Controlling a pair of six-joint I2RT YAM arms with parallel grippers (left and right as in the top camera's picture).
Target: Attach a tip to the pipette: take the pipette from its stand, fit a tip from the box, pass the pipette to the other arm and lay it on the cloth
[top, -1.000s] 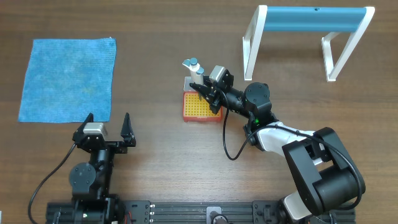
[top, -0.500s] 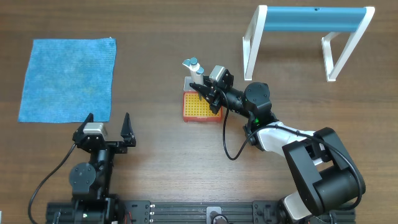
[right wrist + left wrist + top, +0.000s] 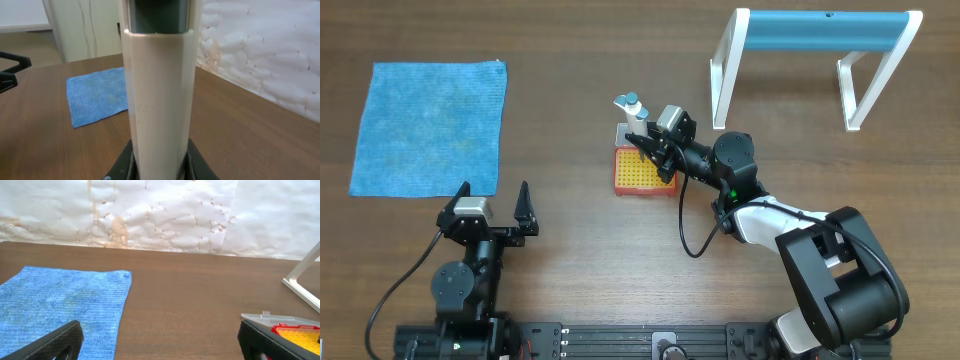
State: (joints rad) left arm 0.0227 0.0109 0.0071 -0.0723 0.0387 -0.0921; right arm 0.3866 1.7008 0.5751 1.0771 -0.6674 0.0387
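From above, nothing has shifted over the last second. The right end effector [image 3: 653, 150] stays clenched on the pipette [image 3: 634, 110], which stands upright at the far edge of the tip box [image 3: 642, 173]. The left end effector [image 3: 494, 190] stays parked with its fingers spread, just off the near right corner of the cloth [image 3: 428, 127]. The stand [image 3: 818, 32] sits well apart at the far right of the bench [image 3: 580, 250].

The left wrist view looks low across the bench, with the cloth on one side and the box on the other.

In the right wrist view the pipette's pale body rises between the fingers. Whether a tip is seated cannot be made out.

The stillness suggests a pause at the tip-fitting step — handover and laying down are still to come.
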